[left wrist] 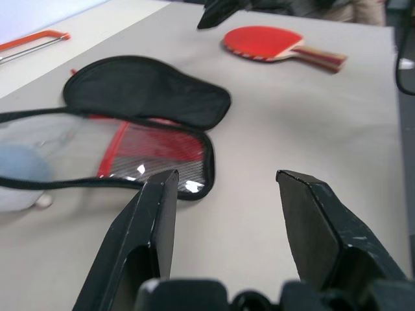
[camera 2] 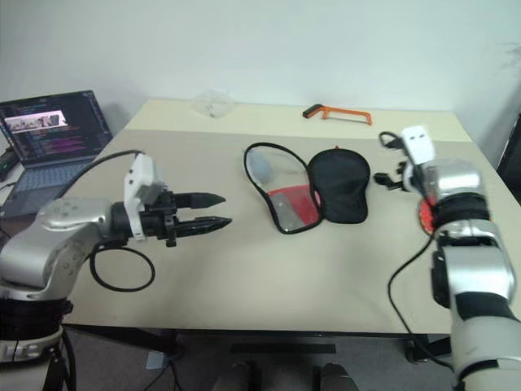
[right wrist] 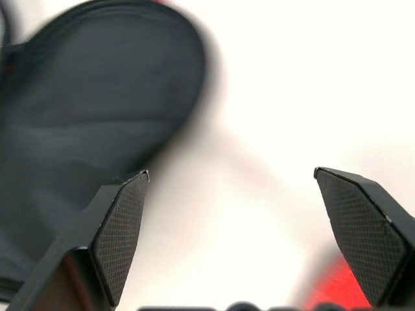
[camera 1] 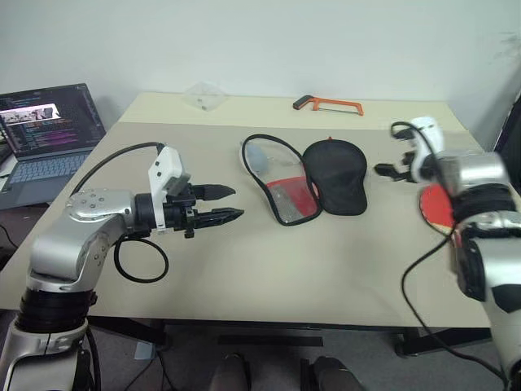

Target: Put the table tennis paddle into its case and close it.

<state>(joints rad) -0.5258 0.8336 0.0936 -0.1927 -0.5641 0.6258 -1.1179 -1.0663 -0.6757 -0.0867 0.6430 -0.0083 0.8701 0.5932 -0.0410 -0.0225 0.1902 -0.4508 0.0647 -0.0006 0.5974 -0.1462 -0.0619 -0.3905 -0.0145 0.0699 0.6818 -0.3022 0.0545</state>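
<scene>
While the case (camera 1: 305, 186) lies unzipped, paddle (left wrist: 272, 44) outside, both end effectors apart.

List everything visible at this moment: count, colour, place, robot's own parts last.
Case: one, black fabric half and clear half with red panel, lying open at table centre.
Table tennis paddle: one, red face, light wood handle, flat on the table right of the case.
Hacksaw: one, orange frame, far edge of the table.
Clear plastic item: one, far edge, left of the hacksaw.
Laptop: one, screen lit, left of the table.
Table: one, beige.
Left hand: black fingers, open, empty, left of the case.
Right hand: black fingers, open, empty, right of the case.
</scene>
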